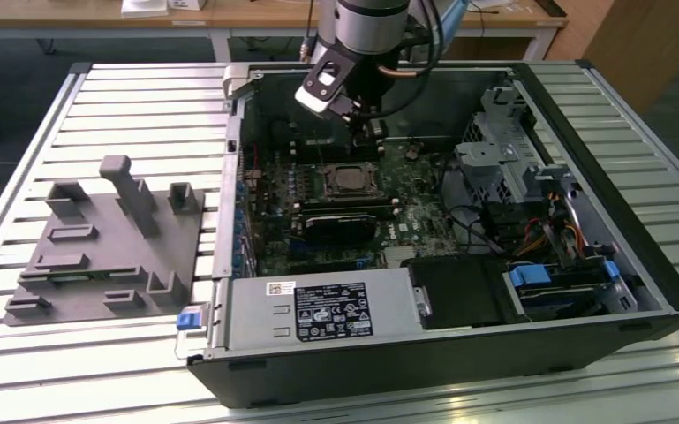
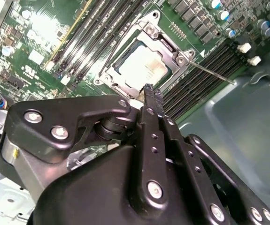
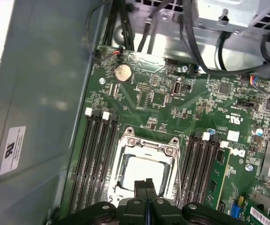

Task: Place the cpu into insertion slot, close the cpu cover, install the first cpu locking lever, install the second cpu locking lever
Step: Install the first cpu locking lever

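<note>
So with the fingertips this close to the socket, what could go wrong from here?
The shut gripper hangs just off the cpu cover; a slight drift could scrape it or the cpu. The thin locking lever sticks out over the memory slots; a slipped push might drive it into them.

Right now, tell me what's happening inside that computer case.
A robot arm's pincer hangs shut and empty just above the insertion slot on the motherboard, inside the open computer case. The cpu already sits in the slot, and the cpu cover lies down around it. In the second wrist view a thin metal lever sticks out beside the slot, apparently not latched yet.
</note>
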Tool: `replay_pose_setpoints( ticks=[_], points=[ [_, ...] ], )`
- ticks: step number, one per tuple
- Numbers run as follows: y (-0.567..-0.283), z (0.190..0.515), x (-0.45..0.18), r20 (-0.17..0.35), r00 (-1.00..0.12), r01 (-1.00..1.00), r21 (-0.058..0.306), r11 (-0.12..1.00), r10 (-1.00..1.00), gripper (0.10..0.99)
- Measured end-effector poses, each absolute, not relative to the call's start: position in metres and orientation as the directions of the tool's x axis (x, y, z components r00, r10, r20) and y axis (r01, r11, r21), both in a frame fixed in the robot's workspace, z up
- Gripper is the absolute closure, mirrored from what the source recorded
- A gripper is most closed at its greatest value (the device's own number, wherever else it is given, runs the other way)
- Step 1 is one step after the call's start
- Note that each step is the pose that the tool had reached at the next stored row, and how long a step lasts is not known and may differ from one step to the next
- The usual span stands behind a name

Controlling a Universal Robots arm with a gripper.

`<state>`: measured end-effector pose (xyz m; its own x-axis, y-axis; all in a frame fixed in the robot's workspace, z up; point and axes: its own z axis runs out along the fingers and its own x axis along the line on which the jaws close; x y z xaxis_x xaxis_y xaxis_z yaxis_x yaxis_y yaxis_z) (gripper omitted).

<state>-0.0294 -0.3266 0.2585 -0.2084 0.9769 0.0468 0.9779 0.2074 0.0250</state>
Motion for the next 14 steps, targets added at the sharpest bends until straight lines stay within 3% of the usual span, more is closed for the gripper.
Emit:
replay_pose_setpoints(
  ticks=[14],
  points=[
    [-0.3266, 0.2585, -0.0294, 0.047, -0.336, 0.942, 0.025, 0.335, 0.941, 0.980]
  ],
)
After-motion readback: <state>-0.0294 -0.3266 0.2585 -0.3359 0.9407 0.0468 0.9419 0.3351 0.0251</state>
